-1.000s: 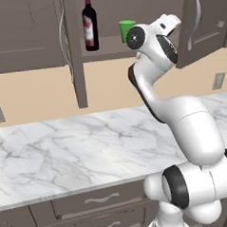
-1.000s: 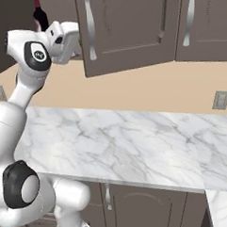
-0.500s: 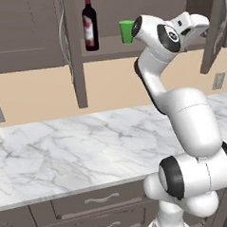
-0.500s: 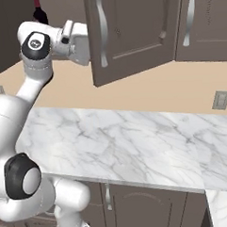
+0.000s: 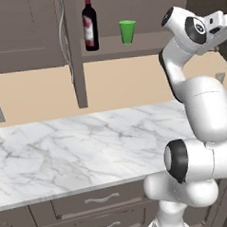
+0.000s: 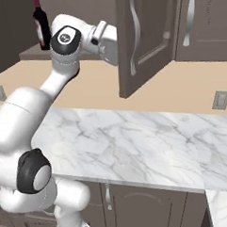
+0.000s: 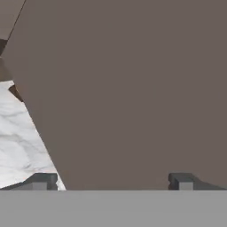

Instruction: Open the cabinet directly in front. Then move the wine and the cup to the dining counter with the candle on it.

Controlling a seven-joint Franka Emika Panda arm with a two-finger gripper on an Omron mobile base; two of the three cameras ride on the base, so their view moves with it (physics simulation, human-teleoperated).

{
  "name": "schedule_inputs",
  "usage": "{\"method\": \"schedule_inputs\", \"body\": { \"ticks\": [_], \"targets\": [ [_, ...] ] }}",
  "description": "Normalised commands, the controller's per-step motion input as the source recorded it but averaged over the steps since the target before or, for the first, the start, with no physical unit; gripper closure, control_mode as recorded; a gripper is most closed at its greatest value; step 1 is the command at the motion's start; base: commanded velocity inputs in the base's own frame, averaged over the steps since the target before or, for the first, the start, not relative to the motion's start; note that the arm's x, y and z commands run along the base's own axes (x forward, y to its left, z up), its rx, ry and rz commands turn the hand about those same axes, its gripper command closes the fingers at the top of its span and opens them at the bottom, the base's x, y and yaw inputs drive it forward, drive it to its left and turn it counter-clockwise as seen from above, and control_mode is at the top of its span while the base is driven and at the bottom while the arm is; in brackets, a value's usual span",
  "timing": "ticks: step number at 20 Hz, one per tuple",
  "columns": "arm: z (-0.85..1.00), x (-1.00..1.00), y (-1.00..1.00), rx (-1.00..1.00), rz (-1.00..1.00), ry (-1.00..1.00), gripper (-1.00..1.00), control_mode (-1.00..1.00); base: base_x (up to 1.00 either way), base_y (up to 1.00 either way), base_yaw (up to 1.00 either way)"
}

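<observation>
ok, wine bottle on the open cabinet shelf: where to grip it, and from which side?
Probably the wide lower body at the label of the wine, coming in level from the open front of the cabinet. It stands upright and its neck runs up out of frame, so a top approach looks poor. The cup stands apart to its right, leaving finger room. Gripper jaws are open.

Cabinet [image 6: 144, 43] right door swung wider; arm followed.

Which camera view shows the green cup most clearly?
The left base view: the cup stands whole on the open cabinet's shelf, right of the wine. In the right base view the arm stands where the cup would be; the hand view faces a brown door panel.
</observation>
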Motion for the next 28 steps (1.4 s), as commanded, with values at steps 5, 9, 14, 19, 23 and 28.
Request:
{"method": "schedule_inputs", "body": {
  "ticks": [5,9,14,19,23,28],
  "targets": [
    [-0.01,-0.08,-1.00,0.16,-0.03,-0.23,-1.00,-1.00,0.00,0.00,0.00],
    [0.00,-0.03,-0.66,0.13,0.00,-0.14,-1.00,-1.00,0.00,0.00,0.00],
    [-0.07,-0.41,0.53,-0.01,0.16,-0.12,-1.00,-1.00,0.00,0.00,0.00],
    [-0.25,-0.28,1.00,0.00,0.42,-0.10,-1.00,-1.00,0.00,0.00,0.00],
    [-0.05,-0.11,1.00,0.00,0.45,-0.06,-1.00,-1.00,0.00,0.00,0.00],
    [0.03,0.00,0.83,0.14,0.53,-0.07,-1.00,-1.00,0.00,0.00,0.00]
  ]
}}
